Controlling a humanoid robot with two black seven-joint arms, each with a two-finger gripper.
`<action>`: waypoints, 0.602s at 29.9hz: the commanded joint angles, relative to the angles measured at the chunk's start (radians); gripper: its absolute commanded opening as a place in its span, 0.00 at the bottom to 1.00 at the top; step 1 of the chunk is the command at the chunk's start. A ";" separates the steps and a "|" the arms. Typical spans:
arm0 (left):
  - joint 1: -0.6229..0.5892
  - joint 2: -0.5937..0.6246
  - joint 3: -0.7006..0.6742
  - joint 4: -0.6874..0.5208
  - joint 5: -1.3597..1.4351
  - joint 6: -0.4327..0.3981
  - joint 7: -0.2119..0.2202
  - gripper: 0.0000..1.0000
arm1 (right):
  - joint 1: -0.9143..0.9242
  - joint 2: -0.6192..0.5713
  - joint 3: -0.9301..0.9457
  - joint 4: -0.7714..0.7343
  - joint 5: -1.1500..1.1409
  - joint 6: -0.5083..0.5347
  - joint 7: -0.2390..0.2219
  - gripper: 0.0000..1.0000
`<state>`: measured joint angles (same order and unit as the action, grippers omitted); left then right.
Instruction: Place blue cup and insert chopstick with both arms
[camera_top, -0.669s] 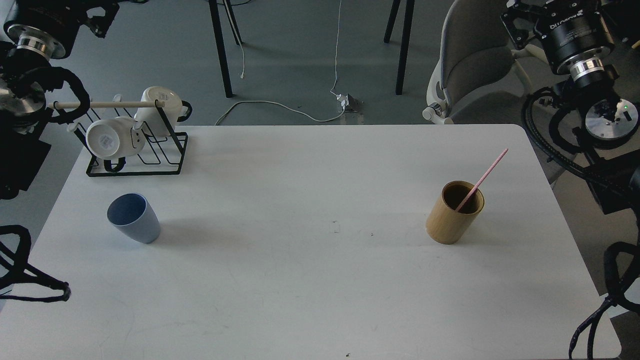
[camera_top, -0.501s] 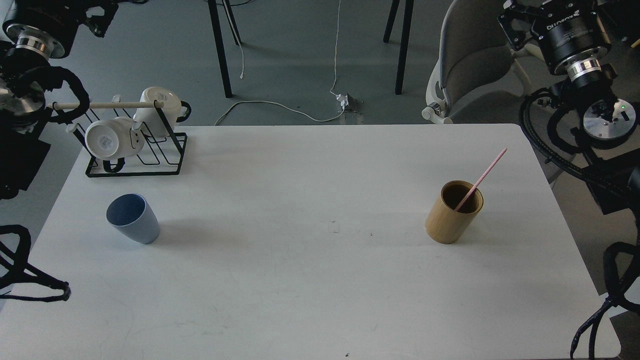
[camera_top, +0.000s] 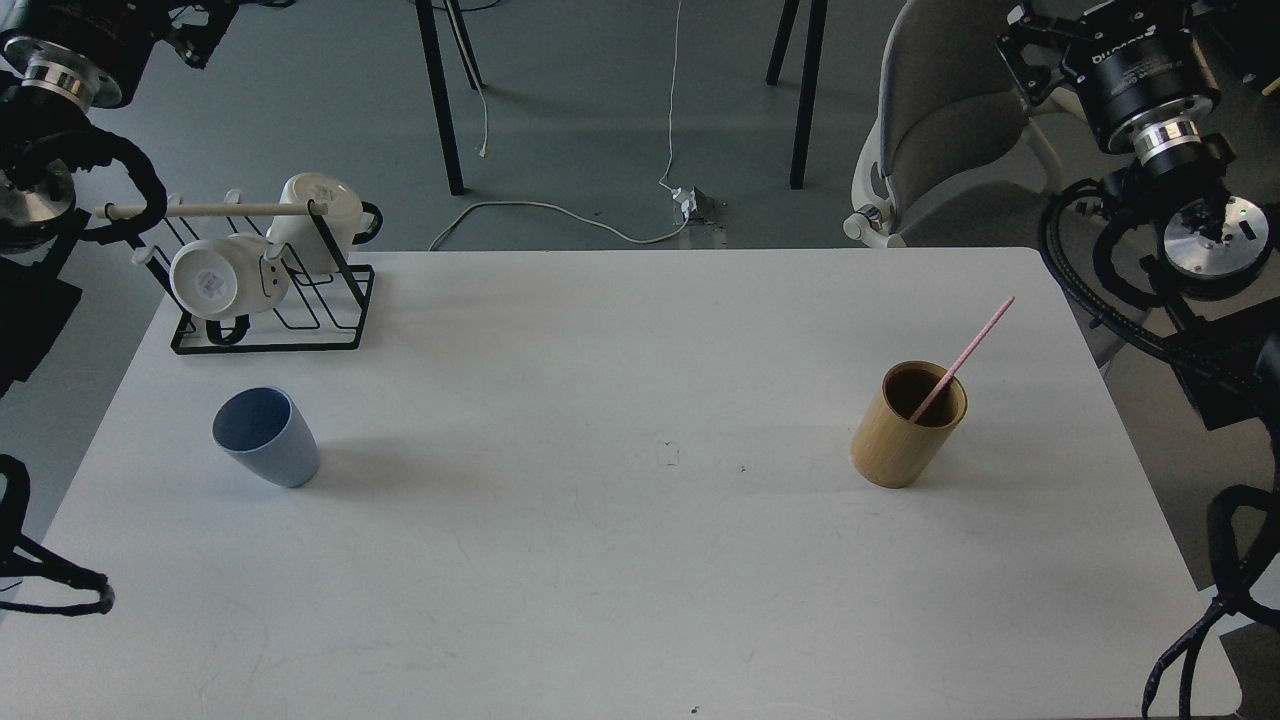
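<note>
The blue cup (camera_top: 265, 437) stands upright on the left part of the white table (camera_top: 640, 560), in front of the wire rack. The pale-pink chopstick (camera_top: 962, 358) leans to the upper right out of a tan cylindrical holder (camera_top: 907, 424) on the right part of the table. Only upper joints of my left arm (camera_top: 45, 70) show at the left edge, and those of my right arm (camera_top: 1160, 100) at the right edge. Both are off the table and far from the cup and the chopstick. No gripper fingers show.
A black wire rack (camera_top: 270, 300) with a wooden rod and two white mugs stands at the table's back left corner. A grey chair (camera_top: 950, 120) stands behind the back right corner. Cable loops hang by the table's front left and front right edges.
</note>
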<state>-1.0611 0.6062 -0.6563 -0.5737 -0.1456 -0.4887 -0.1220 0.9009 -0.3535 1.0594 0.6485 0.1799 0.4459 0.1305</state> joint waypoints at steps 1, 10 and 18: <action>0.000 0.134 0.034 -0.199 0.226 0.000 -0.002 0.99 | -0.003 0.001 0.007 0.000 0.001 0.001 0.024 1.00; 0.073 0.460 0.034 -0.557 0.840 0.000 -0.073 0.99 | -0.002 0.001 0.014 0.003 0.003 0.004 0.034 1.00; 0.222 0.573 0.040 -0.630 1.245 0.000 -0.266 0.88 | -0.005 -0.016 0.054 0.003 0.003 0.004 0.049 1.00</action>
<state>-0.8818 1.1493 -0.6193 -1.1872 0.9972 -0.4889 -0.3090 0.8974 -0.3597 1.1113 0.6518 0.1826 0.4497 0.1787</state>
